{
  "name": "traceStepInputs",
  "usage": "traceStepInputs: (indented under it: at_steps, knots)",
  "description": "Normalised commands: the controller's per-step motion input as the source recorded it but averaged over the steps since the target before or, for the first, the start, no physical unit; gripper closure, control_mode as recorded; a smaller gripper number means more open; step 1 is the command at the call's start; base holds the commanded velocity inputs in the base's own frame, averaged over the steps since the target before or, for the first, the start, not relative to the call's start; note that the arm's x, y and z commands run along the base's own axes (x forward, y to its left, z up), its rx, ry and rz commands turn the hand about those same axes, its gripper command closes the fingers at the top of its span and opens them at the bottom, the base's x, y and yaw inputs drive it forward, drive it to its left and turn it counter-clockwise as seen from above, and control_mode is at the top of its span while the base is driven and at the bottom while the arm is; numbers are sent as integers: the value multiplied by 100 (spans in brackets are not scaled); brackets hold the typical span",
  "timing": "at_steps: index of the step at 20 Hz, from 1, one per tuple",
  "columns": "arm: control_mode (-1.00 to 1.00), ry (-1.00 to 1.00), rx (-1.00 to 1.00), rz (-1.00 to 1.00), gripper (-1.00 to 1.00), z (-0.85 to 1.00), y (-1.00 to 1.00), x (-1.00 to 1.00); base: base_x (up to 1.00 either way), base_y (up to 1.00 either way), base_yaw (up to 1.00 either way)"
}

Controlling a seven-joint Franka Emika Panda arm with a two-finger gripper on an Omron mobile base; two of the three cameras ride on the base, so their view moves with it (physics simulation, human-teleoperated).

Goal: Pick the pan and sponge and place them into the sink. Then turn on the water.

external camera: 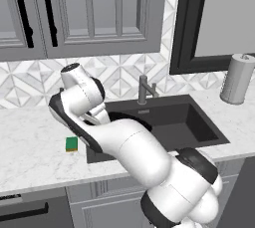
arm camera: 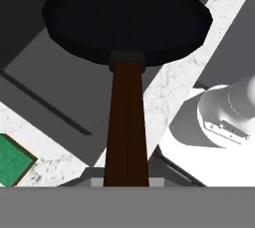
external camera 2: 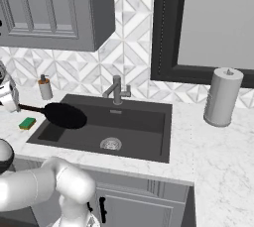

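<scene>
Pan in the air over the left end of the sink: from my remote station I see its round black disc held level above the dark basin, with the thin reddish-brown handle running back toward the left edge of the right base view, where part of the white arm shows. In the hand view the handle rises straight up the middle from between the gripper tips, so I read the jaws as clenched on the pan's handle, the disc hanging beyond it over the basin and the marble counter. The sponge, green on top with a yellow underside, lies flat on the counter just left of the sink, apart from the pan; I also catch its green corner at the lower left of the hand view. The grey faucet stands behind the basin, and the round silver drain sits bare on the basin floor. A roll of paper towels stands upright on the counter to the right, and a small soap dispenser stands at the back left.
</scene>
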Motion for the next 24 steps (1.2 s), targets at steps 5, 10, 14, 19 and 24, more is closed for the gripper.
traceStepInputs:
  at_steps: [5,10,14,19,24]
  knots:
    - [-100,0,0,-13,100,-3,-73,19,0,0,0]
    - [-100,0,0,-4,100,-28,-48,2,0,0,0]
    - [-100,0,0,-3,100,-39,-41,3,0,0,0]
    - [-100,0,0,-2,100,-28,-41,13,0,0,0]
    - [-100,0,0,-2,100,-37,-28,26,0,0,0]
